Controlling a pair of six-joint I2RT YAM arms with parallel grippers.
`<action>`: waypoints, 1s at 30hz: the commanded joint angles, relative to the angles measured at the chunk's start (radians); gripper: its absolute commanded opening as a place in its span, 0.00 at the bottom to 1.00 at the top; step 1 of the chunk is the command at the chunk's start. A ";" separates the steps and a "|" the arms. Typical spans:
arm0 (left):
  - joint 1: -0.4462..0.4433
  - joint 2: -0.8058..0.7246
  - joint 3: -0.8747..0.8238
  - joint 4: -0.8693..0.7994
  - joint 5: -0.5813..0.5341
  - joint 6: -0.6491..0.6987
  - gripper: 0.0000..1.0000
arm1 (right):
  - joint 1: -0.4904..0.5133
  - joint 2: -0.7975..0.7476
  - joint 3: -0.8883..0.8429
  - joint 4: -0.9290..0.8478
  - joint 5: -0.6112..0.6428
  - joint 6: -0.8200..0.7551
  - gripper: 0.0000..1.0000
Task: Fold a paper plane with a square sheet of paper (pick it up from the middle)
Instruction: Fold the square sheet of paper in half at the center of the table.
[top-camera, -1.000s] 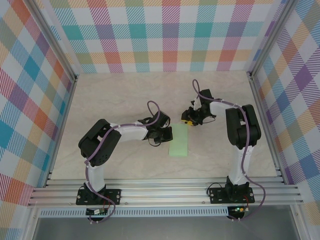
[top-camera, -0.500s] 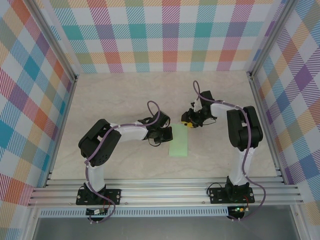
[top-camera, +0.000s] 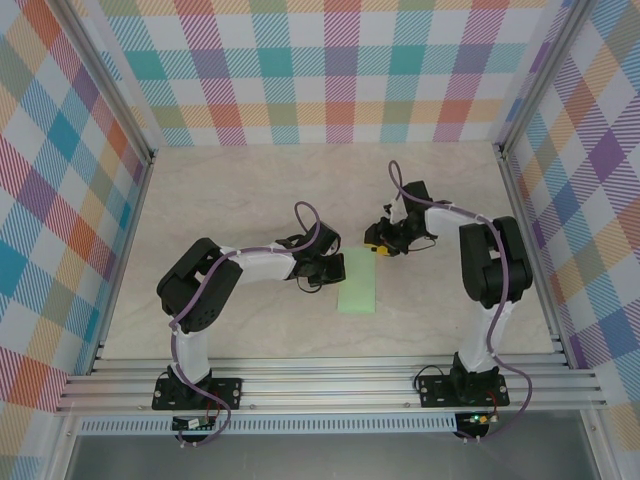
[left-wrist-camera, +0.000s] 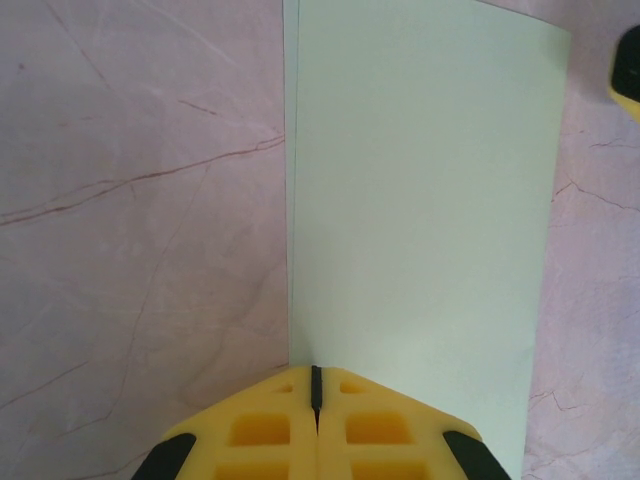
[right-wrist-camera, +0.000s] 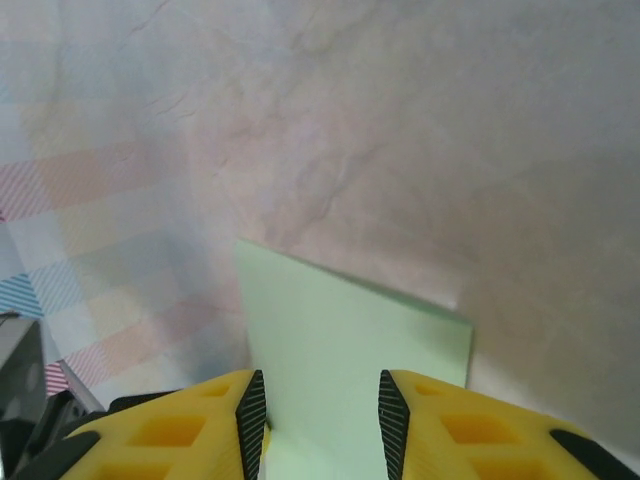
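Pale mint-green sheet of paper (top-camera: 358, 282), thin and unmarked, shown flat on the cream, marble-patterned bench (top-camera: 250, 200) near its middle, somewhat nearer the near edge than the far one. The sheet is seen as a narrow rectangle whose long sides run roughly from the near edge towards the far edge. In the left wrist view two layers are visible along its left long side (left-wrist-camera: 420, 220), one lying almost exactly over the other. The left claw (top-camera: 335, 270), black with yellow fingers, is placed at the sheet's left long side. Its jaws are clenched so that only a thin seam is left between them (left-wrist-camera: 316, 400), and the tips are met by the paper's edge; whether any paper is pinched cannot be told. The right claw (top-camera: 374, 246), of the same build, is positioned at the sheet's far short end. Its jaws are released, and a clear gap is left between them (right-wrist-camera: 322, 410), through which the far end of the sheet (right-wrist-camera: 350, 330) is seen lying on the bench. A yellow tip of the right claw is caught at the upper right border of the left wrist view.
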 joint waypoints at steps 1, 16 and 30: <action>-0.017 0.036 -0.007 -0.089 0.001 0.015 0.00 | 0.012 -0.054 -0.065 0.026 -0.062 0.006 0.39; -0.020 0.032 -0.015 -0.077 0.006 0.013 0.00 | 0.038 -0.115 -0.170 0.010 -0.008 -0.008 0.40; -0.019 0.030 -0.015 -0.081 0.005 0.018 0.00 | 0.067 -0.116 -0.329 0.101 -0.057 0.014 0.43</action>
